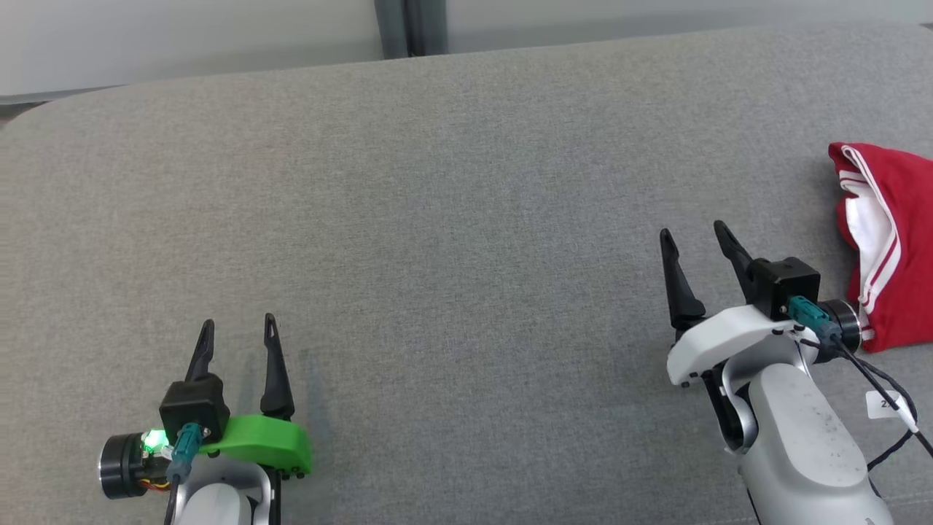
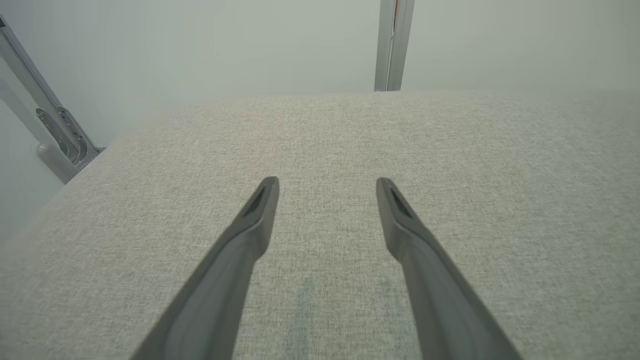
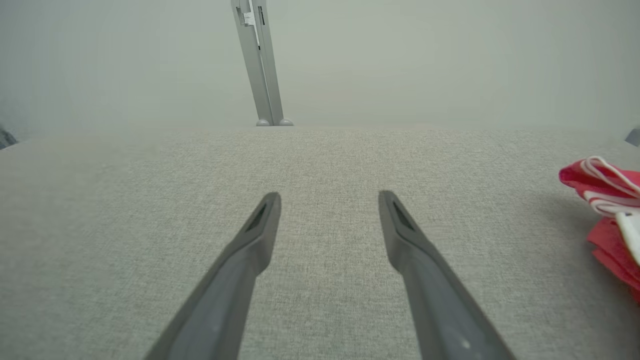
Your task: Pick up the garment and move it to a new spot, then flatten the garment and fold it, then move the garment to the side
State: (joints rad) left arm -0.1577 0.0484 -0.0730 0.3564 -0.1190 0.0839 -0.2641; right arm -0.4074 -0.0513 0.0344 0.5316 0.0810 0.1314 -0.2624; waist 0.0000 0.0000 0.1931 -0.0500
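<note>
Garment (image 1: 893, 248), red with white stripes, lies at your far right; your left tool (image 1: 240, 321) and right tool (image 1: 692, 229) both stand open, empty

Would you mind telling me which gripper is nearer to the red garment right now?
Right. The right gripper is open just left of the red garment, fingers clear of it; the left gripper is open far across the grey surface, at the head view's lower left.
</note>
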